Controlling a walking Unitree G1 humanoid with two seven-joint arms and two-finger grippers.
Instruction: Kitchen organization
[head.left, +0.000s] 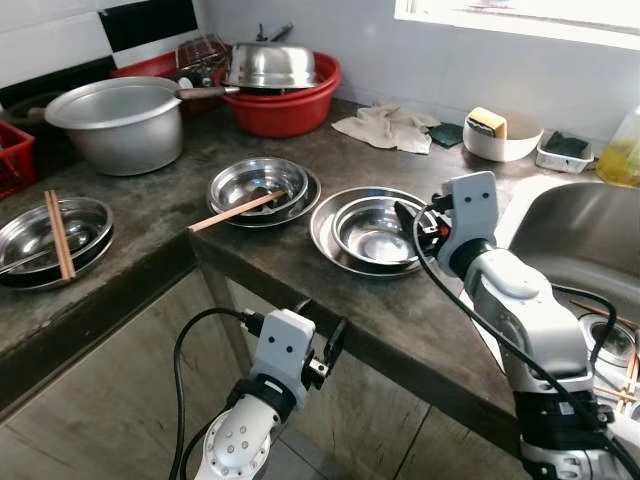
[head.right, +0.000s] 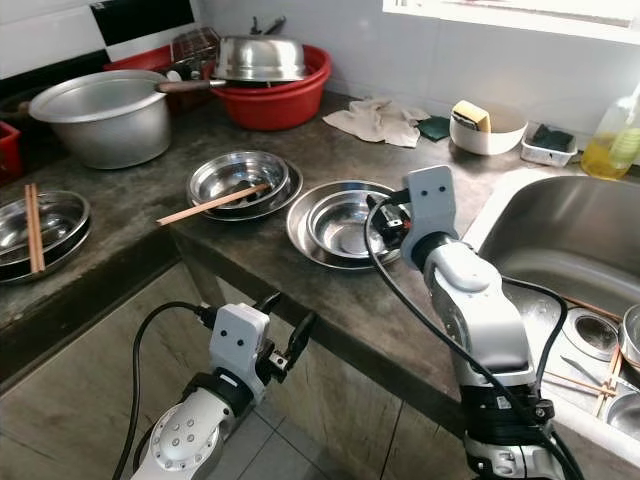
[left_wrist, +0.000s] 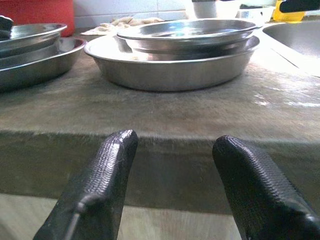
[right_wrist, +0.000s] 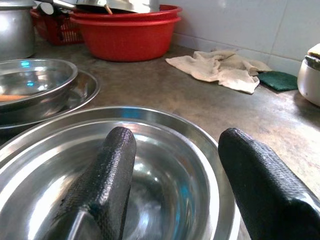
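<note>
Right end effector hovers spread over the nested steel bowl on the bench; best to straddle the near rim squarely (it's slippery) before pinching. Left end effector waits spread below the edge.

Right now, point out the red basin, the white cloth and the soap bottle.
red basin (head.left: 290, 110), left eye view, front wall.
white cloth (head.left: 385, 128), left eye view, middle folds.
soap bottle (head.right: 612, 150), right eye view, yellow body.
</note>
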